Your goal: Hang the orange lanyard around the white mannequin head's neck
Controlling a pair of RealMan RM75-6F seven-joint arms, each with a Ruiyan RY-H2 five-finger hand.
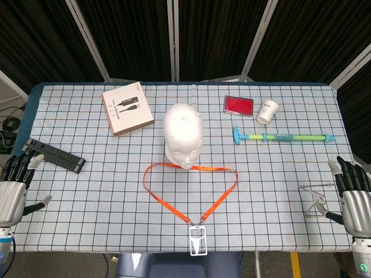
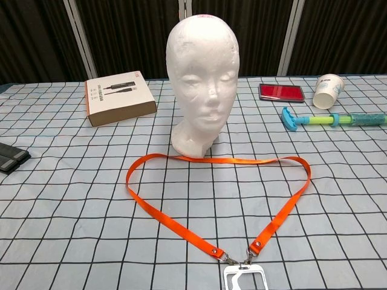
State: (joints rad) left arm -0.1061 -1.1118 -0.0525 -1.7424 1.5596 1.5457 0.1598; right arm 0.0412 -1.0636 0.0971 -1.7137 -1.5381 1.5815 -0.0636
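The white mannequin head (image 1: 183, 135) (image 2: 202, 81) stands upright in the middle of the checked table, facing me. The orange lanyard (image 1: 191, 188) (image 2: 211, 199) lies flat in a loop in front of it, its far strap touching the base of the neck. A clear badge holder (image 1: 197, 240) (image 2: 245, 279) hangs from its clips at the table's near edge. My left hand (image 1: 13, 188) hovers above the table's left edge, fingers spread, holding nothing. My right hand (image 1: 355, 194) hovers above the right edge, also empty with fingers apart. Neither hand shows in the chest view.
A cardboard box (image 1: 127, 108) lies back left, a black bar (image 1: 53, 154) far left. A red case (image 1: 238, 105), a paper cup (image 1: 267, 111) and a blue-green water toy (image 1: 284, 137) lie back right. A wire object (image 1: 316, 200) sits by my right hand.
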